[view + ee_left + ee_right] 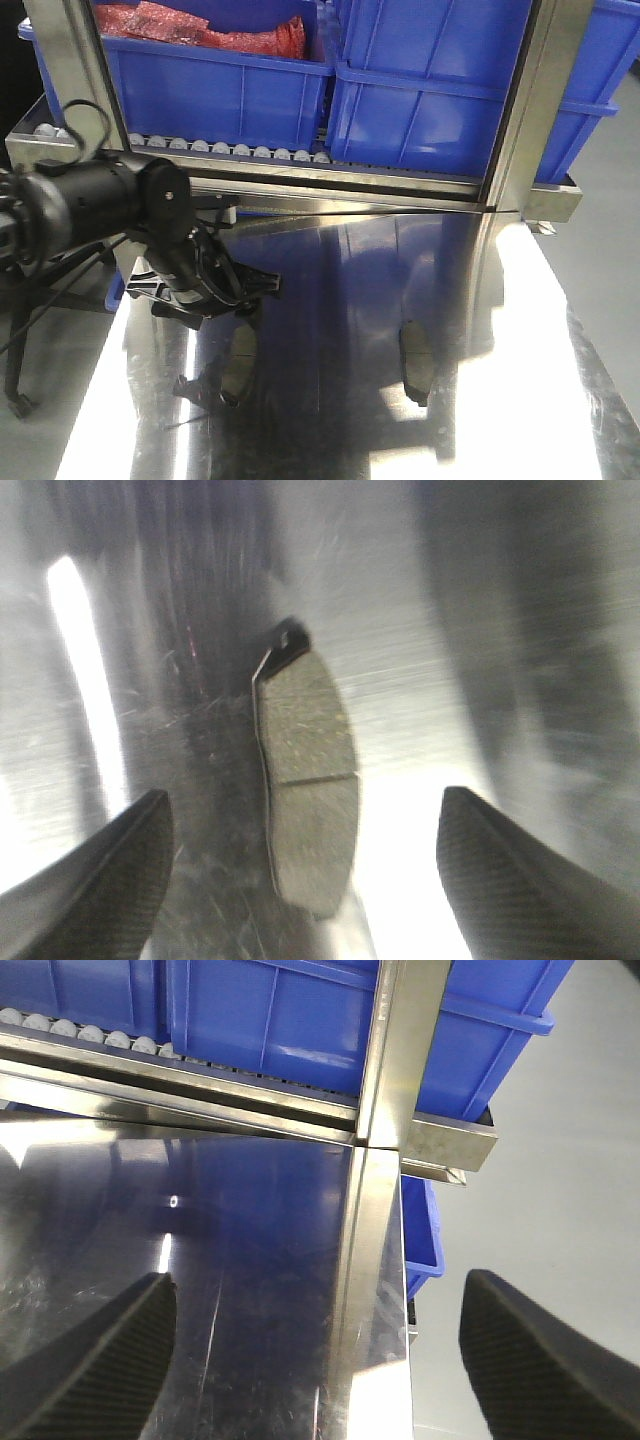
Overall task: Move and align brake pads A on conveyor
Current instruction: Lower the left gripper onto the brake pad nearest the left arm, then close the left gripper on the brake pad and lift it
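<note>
Left gripper [305,810] is hanging wide open right over one of the brake pads A [310,780], with a finger [100,880] out on each side and neither one touching it. That pad is lying grey face up on the shiny steel tabletop [330,420], its groove running across the middle and the view a bit blurry. A second pad [417,358] is sitting well off to its right on the same steel. Right gripper [320,1300] is gaping open too, gripping nothing, held well back and facing the tabletop's right edge and the roller rack [200,1090] that's carrying the blue bins [300,1020]
</note>
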{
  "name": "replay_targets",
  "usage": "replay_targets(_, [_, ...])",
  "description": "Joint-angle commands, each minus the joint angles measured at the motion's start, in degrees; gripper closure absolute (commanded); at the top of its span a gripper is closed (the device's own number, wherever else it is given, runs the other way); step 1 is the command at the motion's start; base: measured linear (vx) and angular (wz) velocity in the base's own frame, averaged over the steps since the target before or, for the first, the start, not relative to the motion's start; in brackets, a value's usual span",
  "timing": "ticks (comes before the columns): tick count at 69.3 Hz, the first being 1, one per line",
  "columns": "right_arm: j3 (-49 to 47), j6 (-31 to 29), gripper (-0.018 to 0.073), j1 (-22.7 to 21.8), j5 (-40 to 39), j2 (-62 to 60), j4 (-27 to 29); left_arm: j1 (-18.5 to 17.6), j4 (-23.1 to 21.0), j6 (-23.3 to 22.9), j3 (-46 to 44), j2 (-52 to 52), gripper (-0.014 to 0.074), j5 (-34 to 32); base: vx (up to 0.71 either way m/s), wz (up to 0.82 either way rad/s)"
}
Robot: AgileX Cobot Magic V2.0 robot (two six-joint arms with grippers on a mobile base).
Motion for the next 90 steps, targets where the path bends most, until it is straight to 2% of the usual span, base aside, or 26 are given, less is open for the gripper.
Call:
replay_targets(1, [-1.5,-0.6,0.0001,-0.2,-3.9,0.3,-0.2,-1.0,1.4,-1.6,-4.3,-0.3,0.0090,2.6,0.00,0.00])
replay_targets(8, [-1.5,-0.6,0.0001,-0.2,-3.9,0.3,-0.2,-1.8,2.6,-4.4,-6.6,2.2,0.0090,5.8,0.00,0.00])
replay_targets(21, [-1.5,-0.6,0.0001,-0.2,-3.9,0.3,-0.2,-3.3,3.4,-5.7,-8.7,5.8,0.0090,8.8,0.00,0.00])
replay_targets(31, [-1.5,-0.6,0.0001,-0.2,-3.9,0.3,-0.2,-4.4,3.3,-6.8,-8.7,6.8,0.0090,7.8,0.00,0.00])
replay_targets(66, [-1.5,-0.6,0.0001,-0.2,-3.9,0.3,-0.2,-4.6,3.3,-7.2,-8.8,8.9,0.0099,4.1,0.00,0.00])
replay_targets(71, [-1.5,-0.6,0.0001,-0.2,-3.9,0.3,-0.2,-4.6,3.3,-7.2,-8.9,8.9,0.0138,4.0,0.00,0.00])
replay_targets(76, [-1.5,-0.6,0.0001,-0.2,-3.9,0.3,-0.2,-4.6,3.3,-7.2,-8.9,8.9,0.0218,4.1,0.00,0.00])
replay_targets(82, [-1.5,-0.6,0.0001,-0.2,-3.9,0.3,-0.2,-4.6,3.3,-7.2,-8.9,8.9,0.0372,4.5,0.00,0.00])
replay_targets(89, [-1.5,-0.6,0.0001,-0.2,-3.9,0.3,-0.2,-4.6,3.3,-7.1,-8.9,8.9,0.0609,5.3,0.00,0.00])
replay_targets(90, [-1.5,-0.6,0.0001,-0.2,-3.9,0.3,-0.2,-4.6,3.3,-7.0,-8.9,8.9,0.0606,5.3,0.00,0.00])
